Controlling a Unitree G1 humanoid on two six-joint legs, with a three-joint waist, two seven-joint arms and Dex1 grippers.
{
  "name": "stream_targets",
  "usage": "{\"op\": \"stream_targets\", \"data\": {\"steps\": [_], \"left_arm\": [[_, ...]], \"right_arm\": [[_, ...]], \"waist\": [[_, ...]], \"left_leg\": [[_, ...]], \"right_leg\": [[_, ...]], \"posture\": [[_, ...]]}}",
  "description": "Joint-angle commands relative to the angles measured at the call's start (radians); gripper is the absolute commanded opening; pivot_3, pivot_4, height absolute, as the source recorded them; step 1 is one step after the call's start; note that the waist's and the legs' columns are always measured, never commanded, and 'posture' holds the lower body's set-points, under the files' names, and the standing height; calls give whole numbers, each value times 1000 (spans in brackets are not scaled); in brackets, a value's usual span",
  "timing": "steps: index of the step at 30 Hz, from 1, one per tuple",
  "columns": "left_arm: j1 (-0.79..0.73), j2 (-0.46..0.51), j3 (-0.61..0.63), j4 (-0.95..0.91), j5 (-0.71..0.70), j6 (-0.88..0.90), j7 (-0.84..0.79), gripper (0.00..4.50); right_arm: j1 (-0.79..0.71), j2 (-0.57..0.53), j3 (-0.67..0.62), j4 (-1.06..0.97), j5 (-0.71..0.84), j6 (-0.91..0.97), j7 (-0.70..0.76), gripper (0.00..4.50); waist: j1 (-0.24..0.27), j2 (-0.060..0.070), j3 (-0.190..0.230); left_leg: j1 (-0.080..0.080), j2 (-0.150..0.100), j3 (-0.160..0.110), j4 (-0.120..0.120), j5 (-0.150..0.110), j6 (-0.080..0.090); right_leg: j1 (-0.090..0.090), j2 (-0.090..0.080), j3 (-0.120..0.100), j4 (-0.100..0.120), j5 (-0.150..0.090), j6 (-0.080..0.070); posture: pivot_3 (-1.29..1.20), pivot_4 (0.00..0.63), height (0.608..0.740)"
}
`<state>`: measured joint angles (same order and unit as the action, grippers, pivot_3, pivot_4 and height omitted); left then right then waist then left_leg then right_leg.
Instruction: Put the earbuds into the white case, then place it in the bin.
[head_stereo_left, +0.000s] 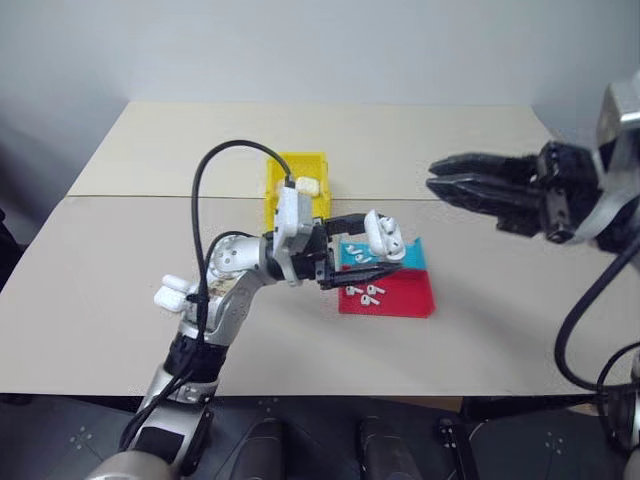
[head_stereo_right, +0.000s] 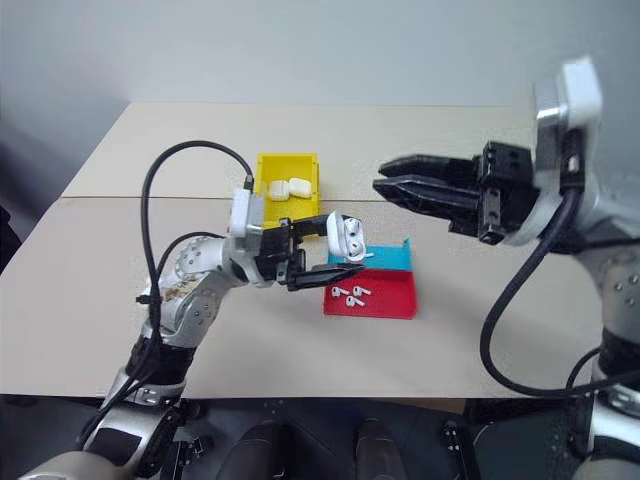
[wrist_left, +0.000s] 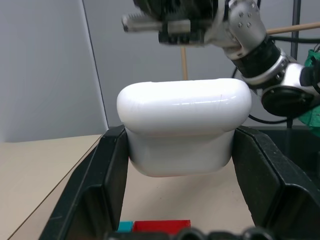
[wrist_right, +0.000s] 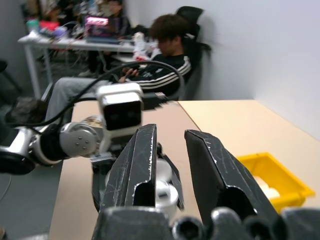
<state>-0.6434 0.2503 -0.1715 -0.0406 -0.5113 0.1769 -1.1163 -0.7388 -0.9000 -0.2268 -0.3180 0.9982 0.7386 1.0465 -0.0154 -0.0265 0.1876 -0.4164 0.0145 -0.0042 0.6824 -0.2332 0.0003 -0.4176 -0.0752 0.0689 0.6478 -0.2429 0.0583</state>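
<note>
Meanwhile the left gripper clamps the white case with its lid swung up, aloft over the red-and-blue tray where loose earbuds lie – just beside the yellow bin holding two more cases – while the right gripper hovers nearby, fingers slightly parted and empty.

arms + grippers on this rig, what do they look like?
Silver-grey jointed metal arms with black segments. Each gripper has two black fingers: left gripper, right gripper. The right fingers look scuffed. A white boxy camera sits on the left wrist, with a black cable looping off it.
</note>
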Motion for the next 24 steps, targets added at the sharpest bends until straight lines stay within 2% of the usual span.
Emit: {"op": "stream_targets", "data": {"steps": [1, 2, 4, 7, 17, 24], "left_arm": [[-65, -27, -3, 50, 19, -44, -16, 2800], [-79, -35, -6, 70, 31, -54, -16, 2800], [-104, -44, -16, 109, 58, -73, -20, 2800], [-128, -64, -28, 165, 96, -122, -29, 2800], [-129, -77, -22, 180, 122, -142, -36, 2800], [-119, -67, -5, 156, 104, -139, -38, 2800]], "right_arm": [[-114, -25, 85, 68, -56, 3, 86, 1345], [-150, -24, 117, 89, -73, 14, 105, 1345], [-213, -17, 179, 125, -111, 27, 138, 963], [-275, -4, 278, 145, -204, -11, 210, 38], [-290, 17, 388, 114, -395, -117, 307, 11], [-260, -4, 399, 117, -490, -181, 340, 11]], "waist": [[0, 0, 0], [0, 0, 0], [0, 0, 0], [0, 0, 0], [2, 0, 0], [2, 0, 0]], "left_leg": [[0, 0, 0, 0, 0, 0], [-1, 0, 0, 0, 0, 0], [-2, 0, 0, 0, 0, 0], [-3, 0, 0, 0, 0, 0], [-6, 0, 0, 1, 0, 0], [-6, 0, 0, 1, 0, 0]], "right_leg": [[0, 0, 0, 0, 0, 0], [-1, 0, 0, 0, 0, 0], [-2, 0, 0, 0, 1, 0], [-3, 0, 0, 0, 1, 0], [-6, -1, 0, 0, 1, 1], [-6, -1, 0, 1, 1, 1]], "posture": [[0, 150, 740], [0, 150, 740], [0, 150, 740], [0, 150, 740], [0, 150, 740], [0, 150, 740]]}}
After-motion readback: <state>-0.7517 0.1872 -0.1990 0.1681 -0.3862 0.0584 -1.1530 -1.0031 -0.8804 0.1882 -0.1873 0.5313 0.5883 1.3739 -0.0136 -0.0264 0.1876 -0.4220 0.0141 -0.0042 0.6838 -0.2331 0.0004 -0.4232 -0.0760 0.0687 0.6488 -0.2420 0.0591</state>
